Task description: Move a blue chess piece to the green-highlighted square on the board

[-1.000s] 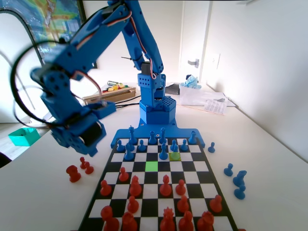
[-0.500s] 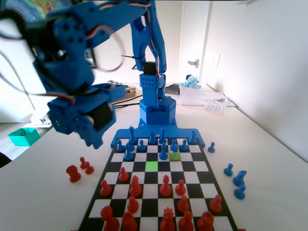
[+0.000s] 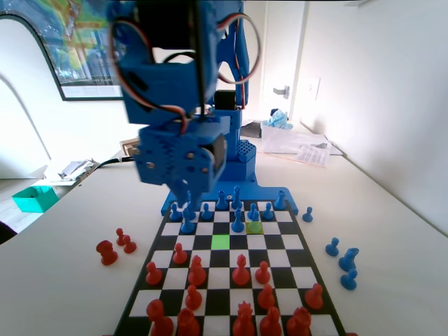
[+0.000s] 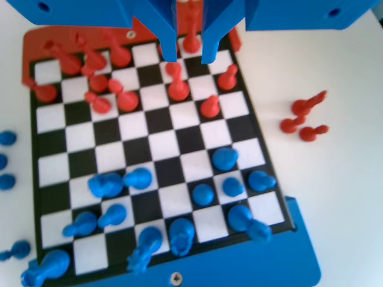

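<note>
The board (image 3: pixel 280 242) lies in front of the blue arm, and its green-highlighted square (image 3: pixel 220 241) is bare. A duller olive square (image 3: pixel 254 227) lies one row behind it, to the right. Blue pawns fill the far rows, among them a blue chess piece (image 3: pixel 238 222) left of the olive square. My gripper (image 3: pixel 187 201) hangs high over the far-left part of the board. In the wrist view the gripper (image 4: pixel 190 58) is nearly shut, with nothing between its jaws, above the board (image 4: pixel 161 143). Blue pawns (image 4: pixel 225 158) stand low in that picture.
Red pieces (image 3: pixel 241 269) hold the near rows. Taken red pieces (image 3: pixel 112 246) lie left of the board and blue ones (image 3: pixel 343 262) right of it. In the wrist view, red pieces (image 4: pixel 305 119) lie off the board to the right. A teal box (image 3: pixel 33 198) sits far left.
The arm has swung from left of the board to above its far-left squares. The gripper now points down at the board.
</note>
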{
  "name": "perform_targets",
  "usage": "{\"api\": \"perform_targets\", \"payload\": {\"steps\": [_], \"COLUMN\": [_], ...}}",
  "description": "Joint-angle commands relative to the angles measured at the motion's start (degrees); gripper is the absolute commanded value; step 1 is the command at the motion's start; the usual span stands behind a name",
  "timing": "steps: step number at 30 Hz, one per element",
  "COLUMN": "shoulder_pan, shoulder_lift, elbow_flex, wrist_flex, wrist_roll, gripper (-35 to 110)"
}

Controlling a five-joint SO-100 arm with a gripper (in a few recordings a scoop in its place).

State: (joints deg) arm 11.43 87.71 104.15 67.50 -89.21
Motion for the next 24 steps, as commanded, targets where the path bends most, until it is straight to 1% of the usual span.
{"api": "perform_targets", "payload": {"steps": [1, 24], "shoulder_pan": [-2.55, -11.87], "shoulder_lift": [7.47, 14.41], "elbow_flex": [2.81, 15.82], "wrist_flex": [-1.32, -8.7], "wrist_roll": [0.44, 3.78], "gripper": [8, 9]}}
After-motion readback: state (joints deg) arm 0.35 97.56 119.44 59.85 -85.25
